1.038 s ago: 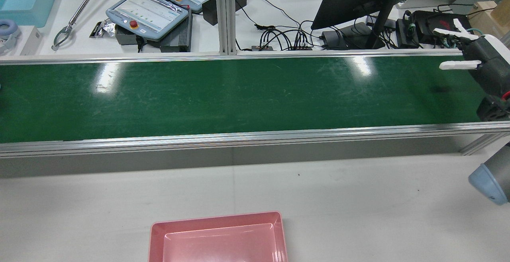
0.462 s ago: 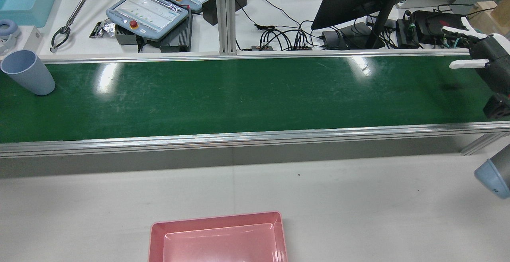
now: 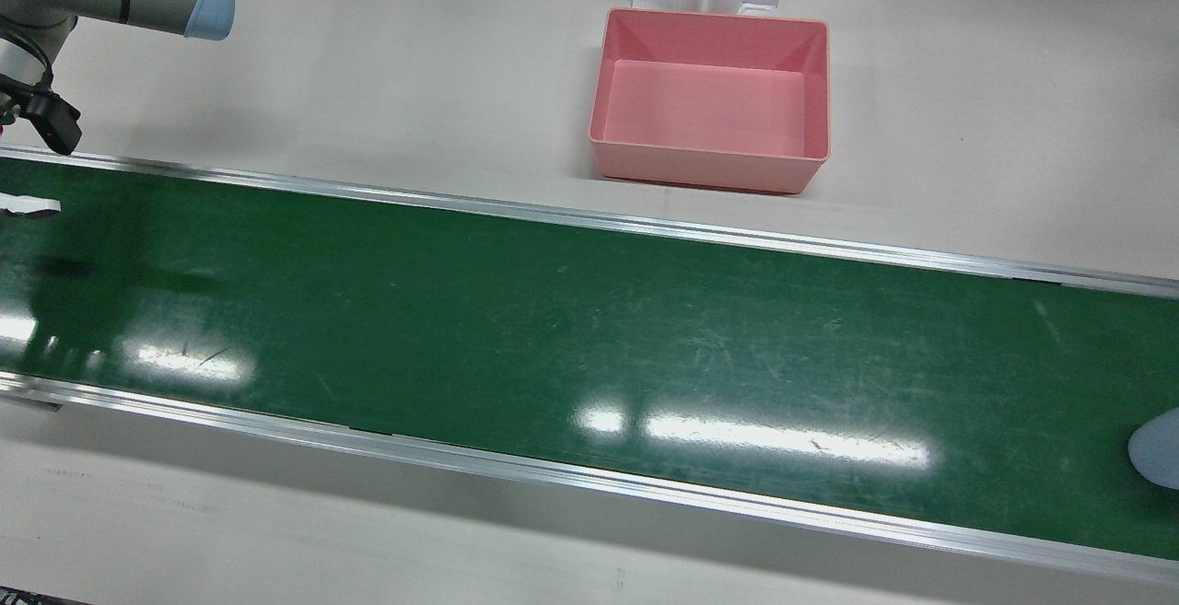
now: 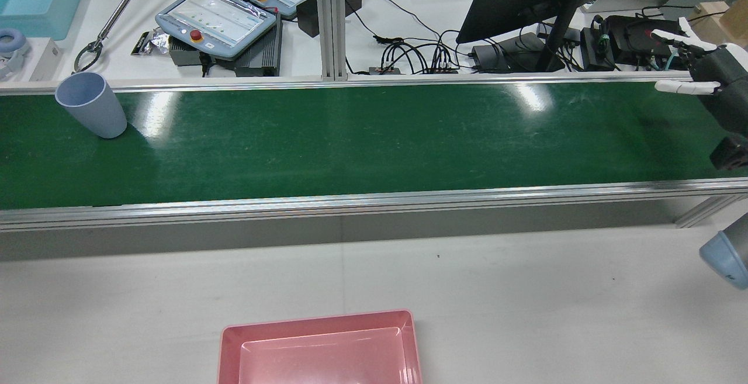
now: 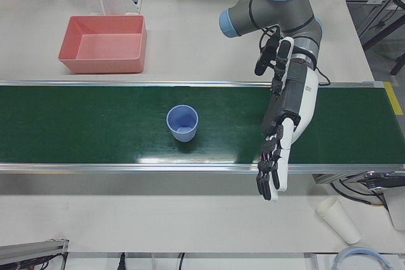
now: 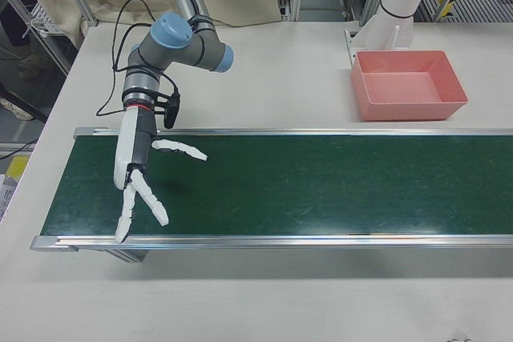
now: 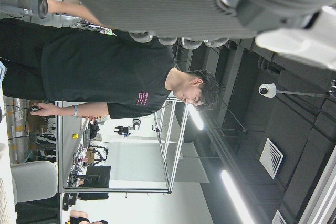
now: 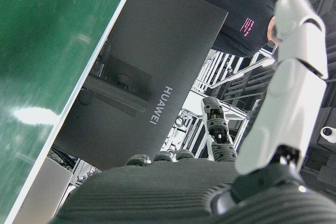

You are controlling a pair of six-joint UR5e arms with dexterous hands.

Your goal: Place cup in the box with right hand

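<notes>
Cup (image 4: 92,104), upright on the green belt (image 4: 374,138) at its left end, far from the spread, empty right hand (image 6: 138,172), looks like light, rigid, smooth plastic, so a grasp around the mid-wall should suit before transfer to the pink box (image 3: 711,98).

Blue cup (image 4: 92,105) upright at the far left of the green belt (image 4: 362,138), near its far edge. Right hand (image 4: 704,80) at the belt's right end, fingers spread, holding nothing. Pink box (image 4: 320,349) on the white table (image 4: 526,290), well apart from both.
</notes>
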